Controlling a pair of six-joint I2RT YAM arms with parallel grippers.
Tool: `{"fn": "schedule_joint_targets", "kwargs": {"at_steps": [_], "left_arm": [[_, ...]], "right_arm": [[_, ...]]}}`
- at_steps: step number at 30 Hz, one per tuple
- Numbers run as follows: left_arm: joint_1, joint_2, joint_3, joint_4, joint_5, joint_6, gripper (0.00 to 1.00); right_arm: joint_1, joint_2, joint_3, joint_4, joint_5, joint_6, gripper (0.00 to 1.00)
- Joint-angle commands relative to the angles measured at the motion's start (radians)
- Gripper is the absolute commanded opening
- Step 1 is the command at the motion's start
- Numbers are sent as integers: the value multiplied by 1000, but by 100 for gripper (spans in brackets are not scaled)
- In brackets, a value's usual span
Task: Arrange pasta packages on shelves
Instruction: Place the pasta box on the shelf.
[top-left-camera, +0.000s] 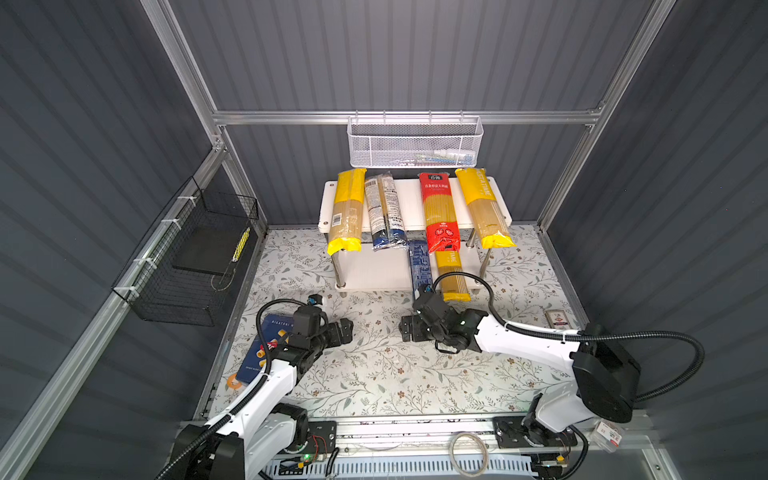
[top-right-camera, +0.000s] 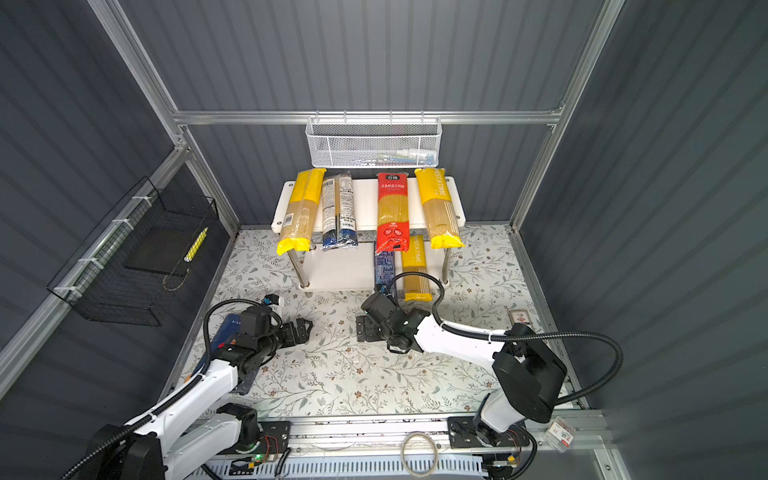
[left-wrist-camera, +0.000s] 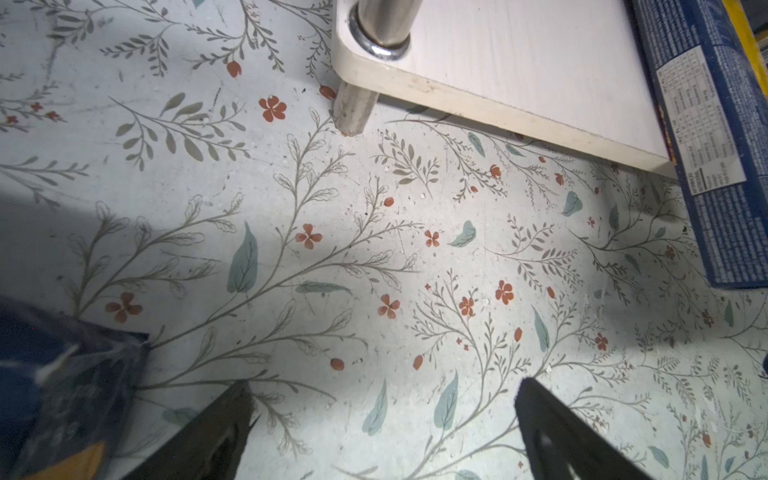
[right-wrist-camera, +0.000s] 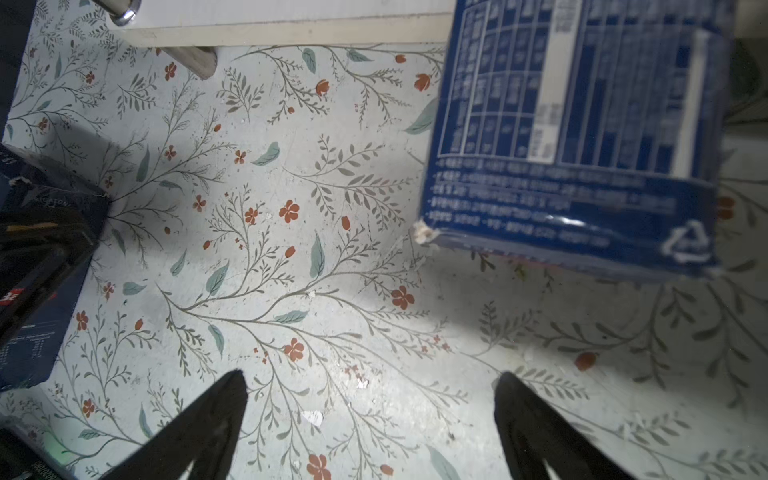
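— What is waiting to go up?

— The wide blue box (top-left-camera: 258, 357) is lying flat on the desk (top-left-camera: 374, 374) near its left edge, partly hidden under the left arm. Everything else is sitting on the shelves (top-left-camera: 409, 199): four spaghetti bags (top-left-camera: 347, 212) are overhanging the upper board, while a narrow blue box (top-left-camera: 417, 266) and a yellow bag (top-left-camera: 452, 276) are resting side by side on the lower one.

— And what are the arms doing?

— Both are hovering low over the floral desk. The left tool (top-left-camera: 345, 330) is standing released, fingers spread and nothing between them. The right tool (top-left-camera: 405, 328) is likewise spread wide and empty, just in front of the narrow blue box.

— Which arm is looking better placed?

— The left, clearly. The wide blue box is lying on that tool's left, behind its fingertips, which are pointing toward the middle of the desk and away from it. The right tool is sitting well apart from the box.

— How is the box running?

— Its long axis is running roughly front to back, leaning toward the left edge at the near end. By my reading, the left wrist is going to need swinging back round before the fingers can be straddling the box's short width.
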Motion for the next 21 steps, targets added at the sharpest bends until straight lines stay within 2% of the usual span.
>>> {"fn": "schedule_joint_targets", "kwargs": {"at_steps": [1, 21], "left_arm": [[3, -4, 3, -9, -8, 7, 100], [3, -26, -3, -17, -22, 2, 100]], "right_arm": [[-10, 39, 49, 30, 31, -48, 94], [-90, 125, 87, 144, 51, -132, 94]]}}
